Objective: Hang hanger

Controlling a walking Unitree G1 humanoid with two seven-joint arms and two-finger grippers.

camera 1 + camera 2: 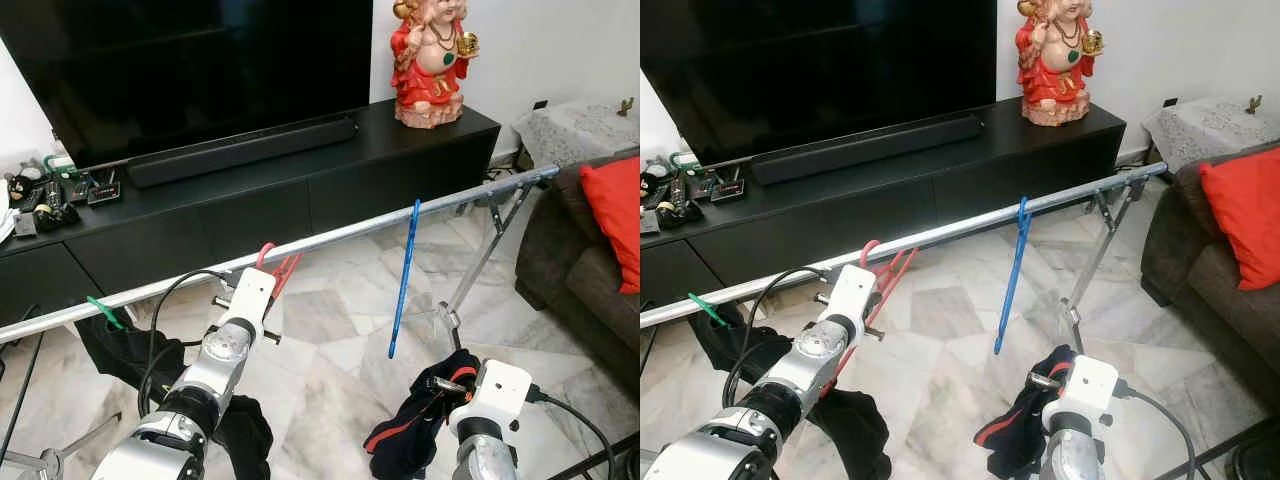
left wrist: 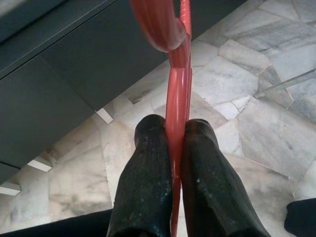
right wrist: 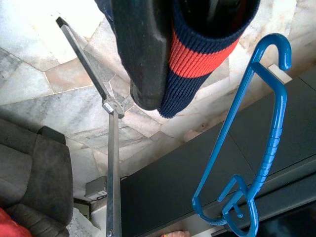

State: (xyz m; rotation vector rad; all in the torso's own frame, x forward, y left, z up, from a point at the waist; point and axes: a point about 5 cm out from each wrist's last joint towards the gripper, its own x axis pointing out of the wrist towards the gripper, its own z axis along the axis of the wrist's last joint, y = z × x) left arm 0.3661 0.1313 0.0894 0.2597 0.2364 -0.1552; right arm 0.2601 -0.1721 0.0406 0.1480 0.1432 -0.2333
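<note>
Left gripper [image 2: 177,163] clamped on red hanger [image 2: 178,89] by its thin flat neck, hook raised at the silver rail [image 1: 330,238]. Light, stiff, slick plastic; probably best pinched near the hook to stop twisting. Right gripper [image 3: 168,94] low, closed on a navy-and-red garment [image 3: 197,49]. Blue hanger [image 1: 404,275] already hung nearby.

A home living room: a big dark television [image 1: 200,70] on a long black cabinet [image 1: 300,190] at the far side, a brown sofa [image 1: 575,270] with a red cushion [image 1: 615,215] at right, marble floor [image 1: 330,340]
</note>
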